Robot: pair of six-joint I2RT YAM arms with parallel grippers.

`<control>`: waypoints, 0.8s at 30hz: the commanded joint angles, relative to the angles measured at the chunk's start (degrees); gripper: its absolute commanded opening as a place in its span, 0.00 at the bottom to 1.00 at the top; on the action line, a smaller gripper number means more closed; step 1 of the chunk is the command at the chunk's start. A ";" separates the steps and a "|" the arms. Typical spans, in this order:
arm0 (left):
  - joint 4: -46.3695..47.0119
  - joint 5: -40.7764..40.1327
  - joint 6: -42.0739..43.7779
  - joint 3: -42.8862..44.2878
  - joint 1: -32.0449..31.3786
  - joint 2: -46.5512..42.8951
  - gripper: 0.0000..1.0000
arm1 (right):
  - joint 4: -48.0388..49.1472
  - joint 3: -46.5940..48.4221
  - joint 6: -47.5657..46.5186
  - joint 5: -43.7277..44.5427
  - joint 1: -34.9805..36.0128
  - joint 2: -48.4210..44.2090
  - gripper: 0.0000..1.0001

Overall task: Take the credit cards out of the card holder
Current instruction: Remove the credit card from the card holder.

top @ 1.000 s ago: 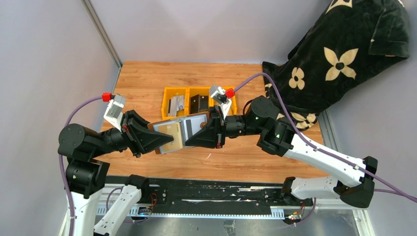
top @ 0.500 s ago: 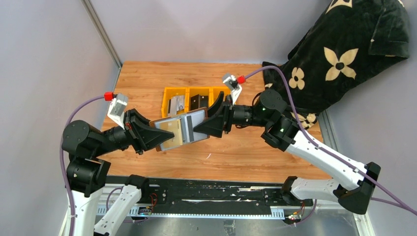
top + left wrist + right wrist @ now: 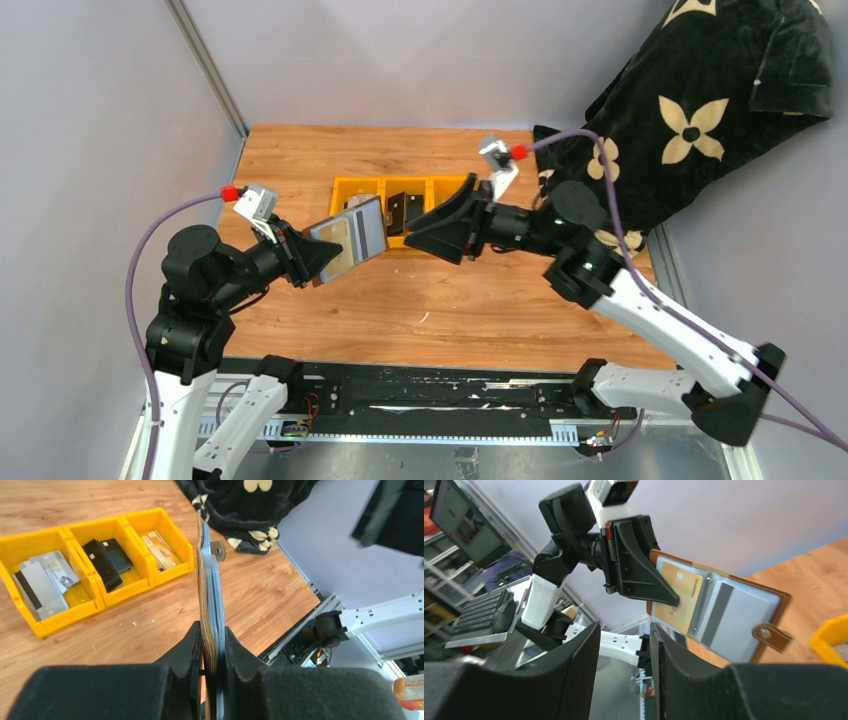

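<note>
Left gripper (image 3: 312, 262) clamped the holder (image 3: 350, 240) by one edge, fingers pinched tight on it; the left wrist view showed this edge-on. The holder was up off the table (image 3: 450, 310), opened flat and tilted. We judged this was to face its pockets toward the right arm for a pull. Two cards sat in it: a tan card (image 3: 678, 599) on the side the left fingers gripped, and what looked like a grey card (image 3: 731, 614) by the tab (image 3: 774, 636).

Right gripper (image 3: 418, 236) was apart from the holder, near the bins (image 3: 340, 195), fingers spread with nothing between them. The bins held cards, roughly grey, black and tan by compartment, so we judged the task partly done.

Left arm was folded, forearm reaching up and right. Right arm stretched long across the table, wrist about level, fingers pointing left at the holder.
</note>
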 commanded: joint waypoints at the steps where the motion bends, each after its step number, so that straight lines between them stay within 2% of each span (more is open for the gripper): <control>1: 1.08 3.90 1.07 -0.71 -0.08 -0.88 0.00 | 10.83 -0.66 8.48 -9.96 2.27 8.70 0.44; 8: 2.37 11.73 -0.69 -0.56 -0.08 -1.91 0.00 | 14.89 -0.03 11.88 -12.69 3.04 15.56 0.44; 12: 3.79 15.43 -2.07 -0.93 -0.08 -1.98 0.00 | 17.66 -0.66 13.67 -13.38 3.54 16.88 0.44; 24: 9.17 22.62 -7.49 -0.77 -0.08 -1.67 0.00 | 17.16 0.16 12.91 -13.64 4.90 18.50 0.42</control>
